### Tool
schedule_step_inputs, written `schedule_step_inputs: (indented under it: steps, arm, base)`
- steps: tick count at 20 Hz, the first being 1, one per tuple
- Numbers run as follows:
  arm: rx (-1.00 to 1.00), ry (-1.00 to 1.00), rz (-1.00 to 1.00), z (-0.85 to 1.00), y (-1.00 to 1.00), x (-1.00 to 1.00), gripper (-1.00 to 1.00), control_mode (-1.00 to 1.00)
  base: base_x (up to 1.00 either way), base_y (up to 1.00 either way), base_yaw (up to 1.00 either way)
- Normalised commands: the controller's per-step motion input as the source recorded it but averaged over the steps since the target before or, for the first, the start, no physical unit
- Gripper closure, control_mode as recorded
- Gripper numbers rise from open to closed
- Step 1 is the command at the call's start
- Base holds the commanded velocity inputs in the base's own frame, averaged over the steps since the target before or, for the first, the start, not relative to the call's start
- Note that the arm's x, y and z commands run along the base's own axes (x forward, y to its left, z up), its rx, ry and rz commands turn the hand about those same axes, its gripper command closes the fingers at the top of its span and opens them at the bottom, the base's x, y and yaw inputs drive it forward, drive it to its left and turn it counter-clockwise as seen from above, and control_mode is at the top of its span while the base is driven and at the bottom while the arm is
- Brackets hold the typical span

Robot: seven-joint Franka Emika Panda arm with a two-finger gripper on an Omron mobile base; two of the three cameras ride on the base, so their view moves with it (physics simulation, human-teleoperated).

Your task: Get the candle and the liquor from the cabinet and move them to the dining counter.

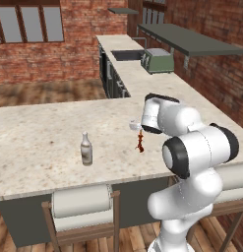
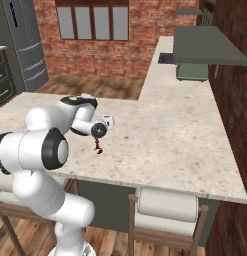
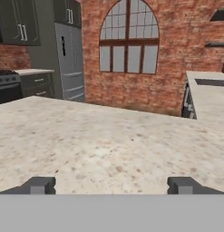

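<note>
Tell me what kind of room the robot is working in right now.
A simulated home kitchen with brick walls, by the look of it. A stone-topped dining counter with stools fills the middle, a side counter carries a sink and a toaster, and a tall grey fridge stands by the arched window.

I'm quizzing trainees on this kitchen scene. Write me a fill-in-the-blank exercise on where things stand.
1. The liquor stands upright on the ____.
2. The candle stands on the same top, just below the ____.
3. The pincer has its two tips wide ____.
4. On the far counter, the green toaster sits beside the ____.

Missing words: dining counter; pincer; apart; sink
</note>
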Motion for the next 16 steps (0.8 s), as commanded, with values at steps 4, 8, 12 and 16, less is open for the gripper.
schedule_step_inputs:
  steps: [4,8,12,16]
  arm:
    - [0.0,0.03,-0.06,0.77,0.0,0.0,-1.0,-1.0]
    - [0.0,0.14,-0.05,0.84,0.0,0.0,-1.0,-1.0]
    - [0.0,0.23,-0.06,0.86,0.0,0.0,-1.0,-1.0]
    - [0.0,0.24,-0.07,0.78,-0.02,-0.26,-1.0,-1.0]
  base:
    - [0.0,0.0,0.0]
    - [0.0,0.0,0.0]
    - [0.0,0.0,0.0]
    - [0.0,0.0,0.0]
